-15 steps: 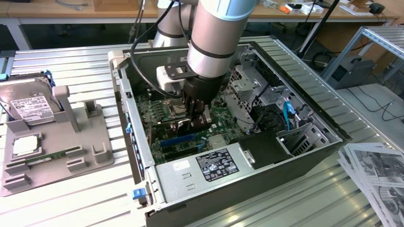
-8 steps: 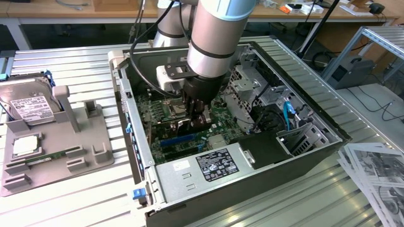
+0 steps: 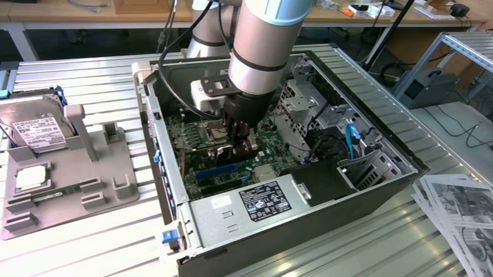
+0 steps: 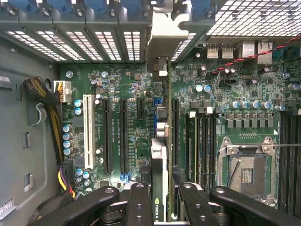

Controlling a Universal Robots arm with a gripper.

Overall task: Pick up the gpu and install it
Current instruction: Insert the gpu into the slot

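The gpu (image 4: 160, 155) stands edge-on between my fingers (image 4: 140, 202), a dark card with a green logo on its near end. Its silver bracket (image 4: 162, 33) reaches the rear slot openings of the case. My gripper (image 4: 163, 190) is shut on the gpu over the black expansion slots of the green motherboard (image 4: 117, 94). I cannot tell whether the card's edge sits in a slot. In the exterior view the arm reaches down into the open computer case (image 3: 400, 173), and the gripper (image 3: 237, 147) holds the gpu (image 3: 228, 154) low over the board.
A CPU socket (image 4: 247, 172) and memory slots lie beside the card. Cables (image 4: 47, 108) run along the case wall. The power supply (image 3: 262, 202) fills the case's near end. On the exterior view's left, a grey fixture (image 3: 77, 190) carries a hard drive (image 3: 34, 130). Papers (image 3: 462, 219) lie on the right.
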